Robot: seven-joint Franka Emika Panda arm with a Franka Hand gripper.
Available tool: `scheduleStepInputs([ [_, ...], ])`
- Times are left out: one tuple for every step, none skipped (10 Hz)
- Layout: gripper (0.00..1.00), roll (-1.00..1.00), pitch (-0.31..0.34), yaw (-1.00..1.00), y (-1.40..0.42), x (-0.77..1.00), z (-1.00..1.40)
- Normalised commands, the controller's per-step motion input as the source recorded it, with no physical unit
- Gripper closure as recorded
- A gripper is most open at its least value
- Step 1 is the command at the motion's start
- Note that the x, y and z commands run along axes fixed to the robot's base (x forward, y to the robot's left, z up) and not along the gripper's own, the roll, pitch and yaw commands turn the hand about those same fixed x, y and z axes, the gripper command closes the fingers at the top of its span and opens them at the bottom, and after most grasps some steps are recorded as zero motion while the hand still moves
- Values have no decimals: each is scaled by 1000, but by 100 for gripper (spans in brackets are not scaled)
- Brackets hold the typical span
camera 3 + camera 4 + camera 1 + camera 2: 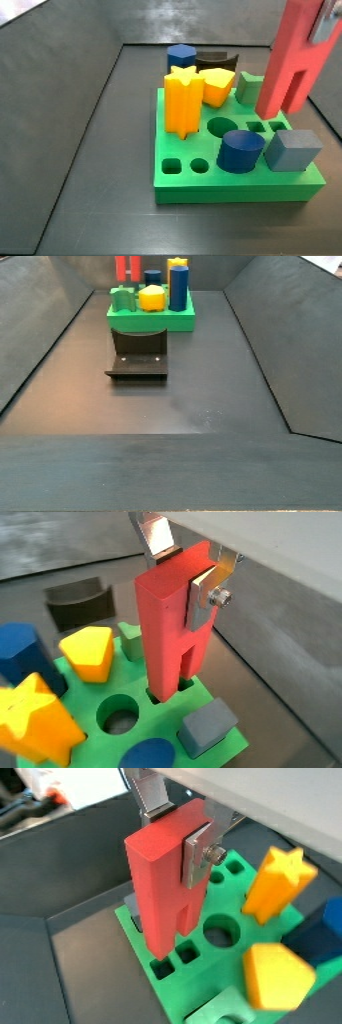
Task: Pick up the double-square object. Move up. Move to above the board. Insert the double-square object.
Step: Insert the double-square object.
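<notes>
The claw [185,574] is clamping its plates on the upper part of the double-square object [171,627], whose feet are still above the holes in the board [160,727]; any tilt or offset risks jamming it against a hole's edge.

Wrist views near board [201,702]; side views differ.

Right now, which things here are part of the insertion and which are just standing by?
In the job: red double-square object, held between the gripper fingers, lower end above the green board.

Standing by: orange star peg, yellow peg, blue cylinder, grey block, dark fixture.
</notes>
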Motion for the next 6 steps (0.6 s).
scheduleStepInputs([
  [100, 117, 123, -714, 0, 111, -343],
  [100, 46, 164, -766, 0, 17, -243],
  [100, 16, 223, -731, 0, 6, -200],
  [100, 0, 296, -577, 0, 129, -226],
  [100, 47, 306, -406, 0, 320, -229],
  [100, 57, 300, -300, 0, 411, -151],
])
